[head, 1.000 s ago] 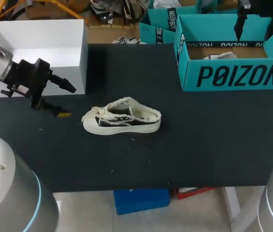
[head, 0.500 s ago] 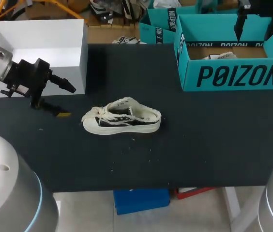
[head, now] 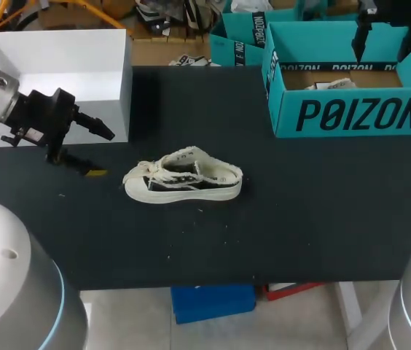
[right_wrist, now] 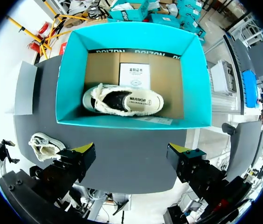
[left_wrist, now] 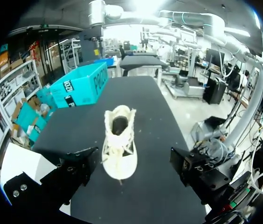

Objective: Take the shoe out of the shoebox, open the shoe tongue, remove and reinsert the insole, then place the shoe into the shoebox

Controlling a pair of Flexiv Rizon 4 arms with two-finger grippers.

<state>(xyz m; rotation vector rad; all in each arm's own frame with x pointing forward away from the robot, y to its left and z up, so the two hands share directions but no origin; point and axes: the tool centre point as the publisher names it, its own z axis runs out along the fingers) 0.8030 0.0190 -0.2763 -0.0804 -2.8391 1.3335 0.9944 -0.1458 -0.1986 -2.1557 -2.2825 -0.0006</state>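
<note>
Mid-tabletop (head: 300,219): shoe (head: 184,179), out of shoebox (head: 351,117), upright on sole, toe twd L side, heel twd R. L end effector (head: 102,153) well above tabletop near toe, not touching, by front corner of white box (head: 52,65); released, fingers wide apart, nothing btwn. From L wrist: shoe straight ahead of end effector, toe nearest, clear of both fingers. R end effector (head: 384,42) high over near side of shoebox at tabletop's far R corner; released too, empty. From R wrist: shoebox open, 2nd shoe (right_wrist: 122,100) upright on cardboard floor, white card (right_wrist: 134,74) just beside it twd far wall; first shoe well apart from shoebox, over by L arm. Tongue and insole state: cannot tell.
</note>
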